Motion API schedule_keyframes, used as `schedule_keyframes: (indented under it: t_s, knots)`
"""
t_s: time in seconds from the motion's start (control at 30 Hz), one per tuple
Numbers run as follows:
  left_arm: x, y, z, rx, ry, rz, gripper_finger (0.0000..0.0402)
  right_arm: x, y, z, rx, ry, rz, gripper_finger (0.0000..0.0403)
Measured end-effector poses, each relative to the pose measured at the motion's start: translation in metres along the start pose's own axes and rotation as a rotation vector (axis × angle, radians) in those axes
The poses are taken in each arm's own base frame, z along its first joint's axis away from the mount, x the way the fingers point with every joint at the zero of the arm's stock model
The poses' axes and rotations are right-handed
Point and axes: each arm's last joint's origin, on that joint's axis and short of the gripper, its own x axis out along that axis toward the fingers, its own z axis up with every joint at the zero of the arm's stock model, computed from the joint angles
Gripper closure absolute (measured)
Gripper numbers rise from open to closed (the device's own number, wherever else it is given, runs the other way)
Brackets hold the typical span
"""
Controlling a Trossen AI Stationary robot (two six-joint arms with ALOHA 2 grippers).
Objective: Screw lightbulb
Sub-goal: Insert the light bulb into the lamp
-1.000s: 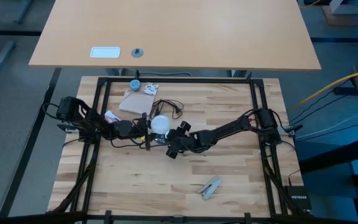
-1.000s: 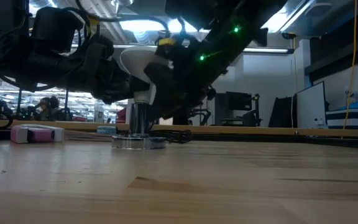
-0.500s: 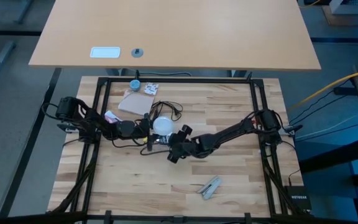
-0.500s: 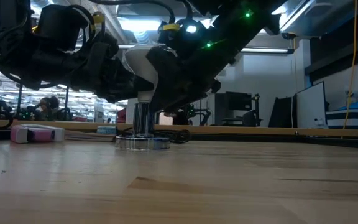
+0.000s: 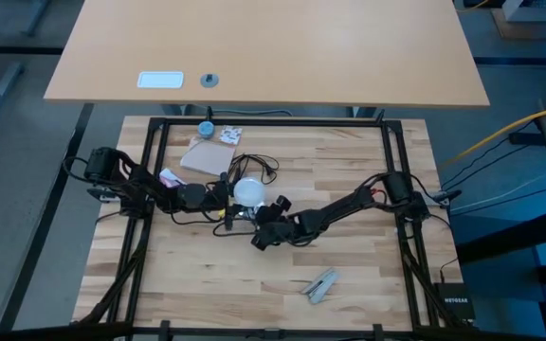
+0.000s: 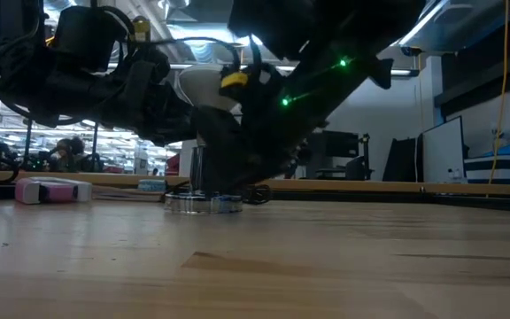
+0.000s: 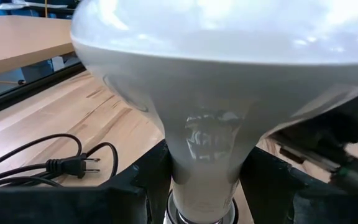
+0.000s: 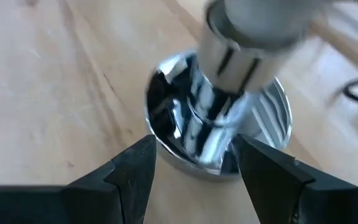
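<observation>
One lightbulb upright on one silver base, left gripper pinching its neck, right gripper fingers spread around the base, mid-table.

- My butcher-block bench sits inside a black metal frame.
- Beyond it stands a tan desk, carrying a white label.
- Grey floor lies around both.
- A yellow cable runs off to my right.
- Bright ceiling lights glow over the dim room; a dark monitor stands far back.
</observation>
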Motion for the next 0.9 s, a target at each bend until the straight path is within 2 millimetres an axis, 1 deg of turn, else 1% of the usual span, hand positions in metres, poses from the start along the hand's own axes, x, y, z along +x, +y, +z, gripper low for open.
schedule_keyframes:
  t_s: [0.27, 0.77, 0.9]
  knots:
    - [0.000, 0.000, 0.000, 0.008, 0.002, -0.005, 0.0245, 0.001, -0.006, -0.004, 0.101, 0.053, -0.052, 0.0178]
    - [0.000, 0.000, 0.000, 0.011, 0.002, -0.011, 0.0245, 0.010, -0.020, 0.002, 0.134, 0.045, -0.101, 0.0178]
    - [0.000, 0.000, 0.000, 0.013, 0.002, -0.012, 0.0245, 0.011, -0.025, 0.001, 0.126, 0.031, -0.158, 0.0178]
